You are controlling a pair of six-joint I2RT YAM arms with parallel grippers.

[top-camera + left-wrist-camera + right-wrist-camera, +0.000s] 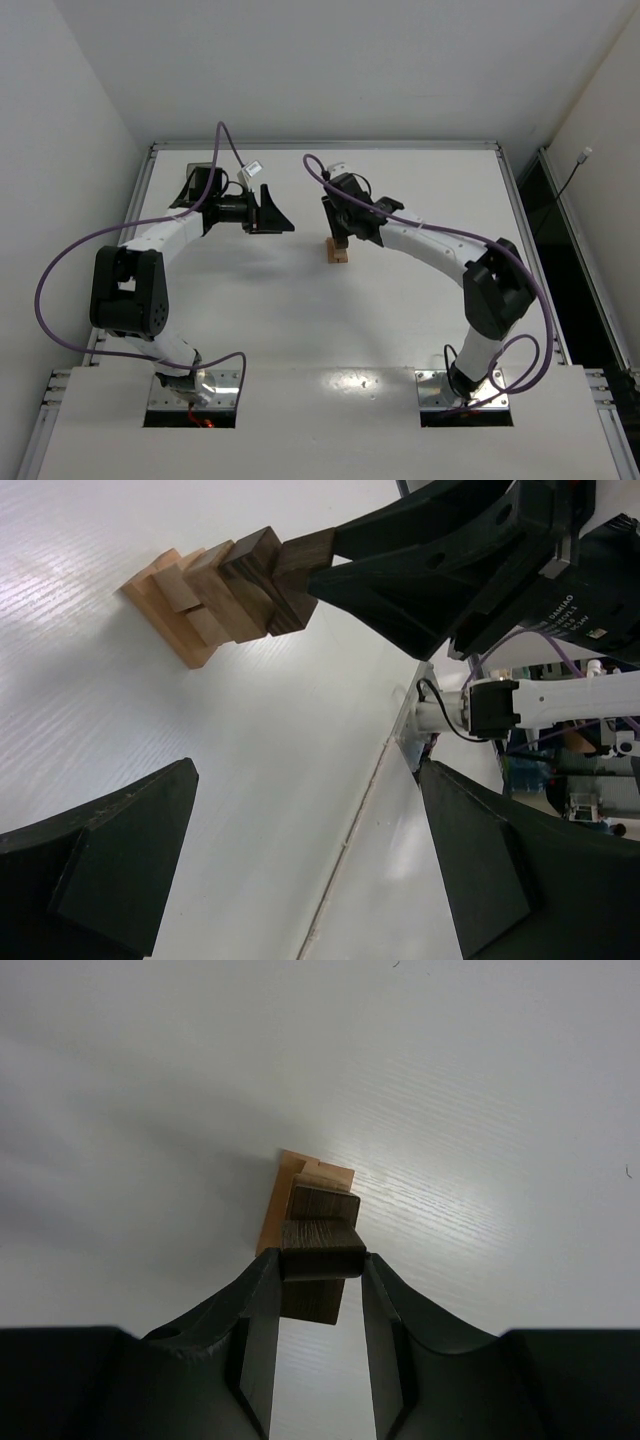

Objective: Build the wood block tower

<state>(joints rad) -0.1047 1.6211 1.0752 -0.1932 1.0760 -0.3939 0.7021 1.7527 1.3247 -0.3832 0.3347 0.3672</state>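
White table (pixel 300 330), white walls. Mid-table: tower (pixel 338 254) upright, long axis vertical. It has a wide tan base, then tan and brown blocks above, slightly staggered. On top is a dark brown block (pixel 322 1230), standing on end with its long axis upright and touching the block below. The right gripper (pixel 321 1265) points down at a slant, fingers clamped on that block's two sides. The left gripper (pixel 276 212) is left of the tower, well apart, aimed at it, jaws spread wide and empty.
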